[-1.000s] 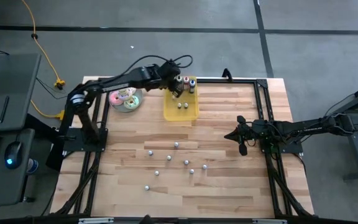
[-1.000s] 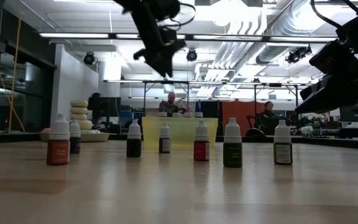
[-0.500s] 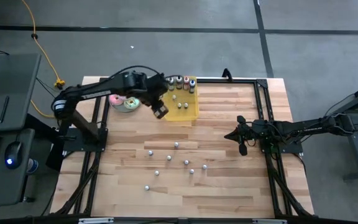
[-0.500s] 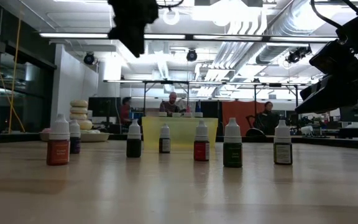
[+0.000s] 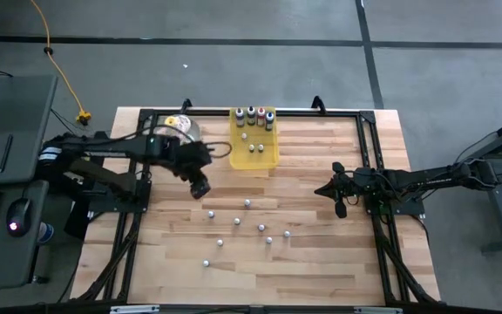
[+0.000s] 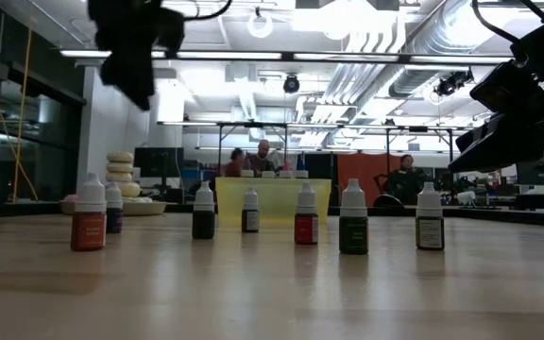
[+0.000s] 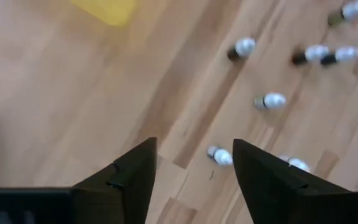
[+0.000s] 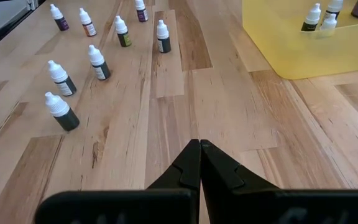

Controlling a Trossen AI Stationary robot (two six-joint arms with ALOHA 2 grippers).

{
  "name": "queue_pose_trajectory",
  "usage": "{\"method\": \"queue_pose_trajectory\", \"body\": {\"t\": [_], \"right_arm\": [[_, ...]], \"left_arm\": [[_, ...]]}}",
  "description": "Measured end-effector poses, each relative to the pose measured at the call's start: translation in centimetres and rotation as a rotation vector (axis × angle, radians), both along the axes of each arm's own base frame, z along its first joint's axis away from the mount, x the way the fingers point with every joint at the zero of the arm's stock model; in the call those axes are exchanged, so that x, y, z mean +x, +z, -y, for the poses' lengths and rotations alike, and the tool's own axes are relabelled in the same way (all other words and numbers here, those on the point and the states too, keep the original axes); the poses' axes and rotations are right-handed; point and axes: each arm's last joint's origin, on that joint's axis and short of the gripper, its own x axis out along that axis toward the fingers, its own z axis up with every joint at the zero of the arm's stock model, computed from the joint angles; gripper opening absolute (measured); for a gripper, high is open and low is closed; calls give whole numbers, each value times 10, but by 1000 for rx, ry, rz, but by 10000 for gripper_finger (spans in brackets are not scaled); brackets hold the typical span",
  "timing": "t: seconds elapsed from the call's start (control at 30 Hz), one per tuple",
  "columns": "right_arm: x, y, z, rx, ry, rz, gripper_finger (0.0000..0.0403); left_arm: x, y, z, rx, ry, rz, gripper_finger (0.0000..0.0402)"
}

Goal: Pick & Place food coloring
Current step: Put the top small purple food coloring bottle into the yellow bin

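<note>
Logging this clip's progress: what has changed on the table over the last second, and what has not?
The left gripper has swung away from over the yellow tray, toward the loose food coloring bottles on the table, and hangs open and empty. No bottle outside the tray has moved, and the tray's contents look the same. The right gripper stays shut at the right side.

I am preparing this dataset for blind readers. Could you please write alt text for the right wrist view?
The right gripper, fingers shut and empty, hangs over a wooden table. Ahead of it eight small food coloring bottles with white caps stand scattered on the wood. To one side, a yellow tray holds several more bottles.
</note>
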Motion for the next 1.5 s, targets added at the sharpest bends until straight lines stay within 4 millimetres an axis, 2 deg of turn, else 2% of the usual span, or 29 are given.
{"method": "queue_pose_trajectory", "body": {"t": [0.17, 0.43, 0.6, 0.83, 1.07, 1.3, 1.5], "right_arm": [[0, 0, 0, 0, 0, 0, 0], [0, 0, 0, 0, 0, 0, 0], [0, 0, 0, 0, 0, -1, 0], [0, 0, 0, 0, 0, 0, 0], [0, 0, 0, 0, 0, 0, 0], [0, 0, 0, 0, 0, 0, 0], [0, 0, 0, 0, 0, 0, 0]], "left_arm": [[-10, -32, 16, 14, -181, 50, 211], [-26, -67, 32, 60, -267, 102, 211], [-32, -77, 33, 123, -362, 181, 211], [-41, -95, 32, 191, -510, 187, 211], [-39, -104, 35, 168, -615, 286, 211], [-39, -116, 35, 252, -741, 304, 211], [-32, -124, 37, 259, -776, 365, 211]]}}
